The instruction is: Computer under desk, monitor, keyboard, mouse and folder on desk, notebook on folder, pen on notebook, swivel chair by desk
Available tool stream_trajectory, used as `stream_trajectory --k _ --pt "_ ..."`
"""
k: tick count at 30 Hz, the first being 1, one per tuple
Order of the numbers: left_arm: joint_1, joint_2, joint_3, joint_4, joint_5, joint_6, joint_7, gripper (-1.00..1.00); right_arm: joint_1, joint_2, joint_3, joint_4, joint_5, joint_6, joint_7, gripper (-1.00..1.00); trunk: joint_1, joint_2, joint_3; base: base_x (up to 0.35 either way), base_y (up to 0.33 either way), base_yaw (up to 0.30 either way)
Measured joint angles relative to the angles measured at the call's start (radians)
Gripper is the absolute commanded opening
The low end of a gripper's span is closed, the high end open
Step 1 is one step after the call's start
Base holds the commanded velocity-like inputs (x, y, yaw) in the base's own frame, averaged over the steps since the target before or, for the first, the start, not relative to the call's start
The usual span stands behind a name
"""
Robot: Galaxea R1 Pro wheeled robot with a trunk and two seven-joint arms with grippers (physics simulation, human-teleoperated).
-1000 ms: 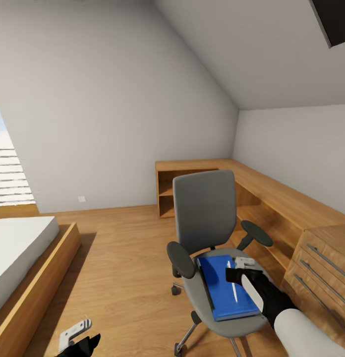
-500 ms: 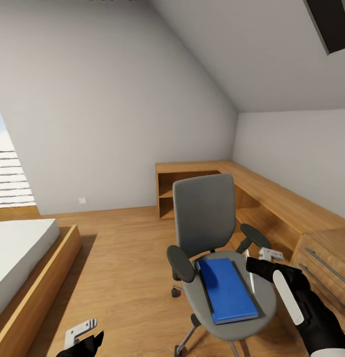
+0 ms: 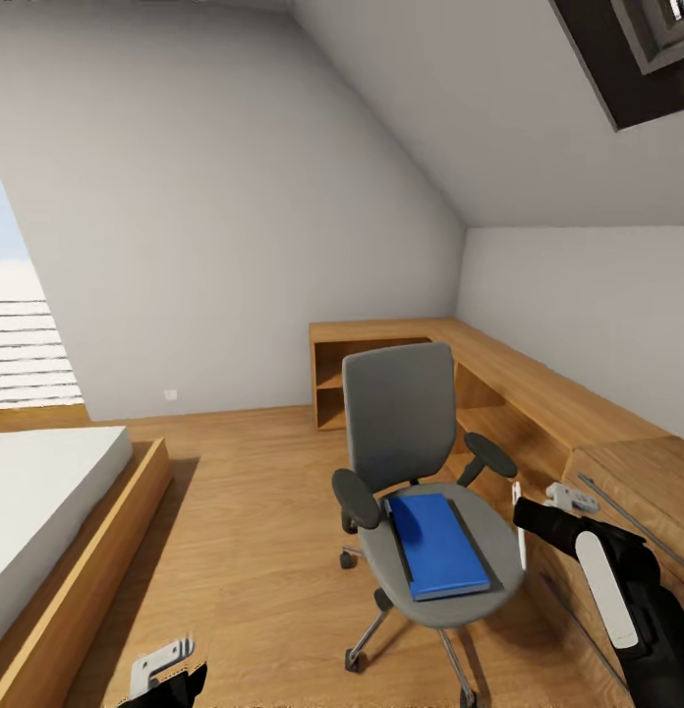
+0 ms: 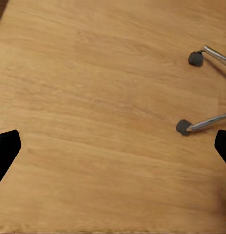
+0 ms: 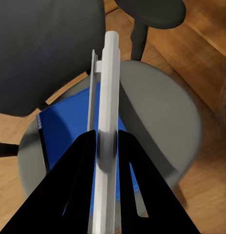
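Note:
The grey swivel chair [image 3: 401, 423] stands mid-floor, and the bright blue folder [image 3: 435, 544] lies flat on its seat. My right gripper [image 3: 527, 513] hovers just right of the seat, beside the armrest. It is shut on the pen [image 3: 519, 523], a thin pale stick held upright. In the right wrist view the pen [image 5: 106, 112] runs between the closed fingers of the right gripper [image 5: 107, 141], above the folder [image 5: 69, 126] and the seat. My left gripper [image 3: 163, 667] hangs low over the floor. It is open [image 4: 113, 146], near two chair castors [image 4: 183, 127].
A wood-framed bed [image 3: 57, 511] fills the left side. Low wooden cabinets [image 3: 499, 379] run along the back and right walls, with a drawer unit [image 3: 632, 482] close behind my right arm. Bare plank floor [image 3: 254, 511] lies between bed and chair.
The pen lay on the folder under my right gripper; now the gripper holds it and has swung right, off the seat. The head view has tilted up slightly.

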Motion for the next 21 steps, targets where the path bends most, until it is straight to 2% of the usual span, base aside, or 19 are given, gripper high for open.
stream_trajectory --k 6,7,10,12,16,21 --pt "0.0 0.002 0.0 0.056 -0.004 0.0 0.0 1.0 0.022 0.001 -0.007 -0.052 0.0 0.0 0.0 -1.0 -0.023 0.042 0.019 -0.051 0.0 -0.035" --pt "0.0 0.004 0.0 0.125 -0.013 -0.002 0.0 1.0 0.029 0.001 -0.027 -0.068 0.001 0.0 0.0 -1.0 -0.027 0.049 0.022 -0.003 0.0 -0.229" --pt "0.0 0.006 -0.001 0.182 -0.015 -0.014 0.0 1.0 0.03 0.001 -0.065 -0.072 0.001 0.001 0.0 -1.0 -0.039 0.07 0.031 -0.002 0.0 -0.264" --pt "0.0 0.006 -0.001 0.233 -0.027 -0.062 0.0 1.0 0.03 0.001 -0.095 -0.073 0.0 0.001 0.0 -1.0 -0.046 0.084 0.038 -0.001 0.0 -0.282" --pt "-0.001 0.007 -0.002 0.291 -0.062 -0.141 0.002 1.0 0.031 0.002 -0.147 -0.075 0.0 0.002 0.0 -1.0 -0.061 0.112 0.05 -0.071 0.0 -0.288" --pt "-0.001 0.008 -0.002 0.324 -0.094 -0.182 0.003 1.0 0.031 0.004 -0.186 -0.087 -0.002 0.003 0.0 -1.0 -0.08 0.147 0.066 -0.223 0.0 -0.251"
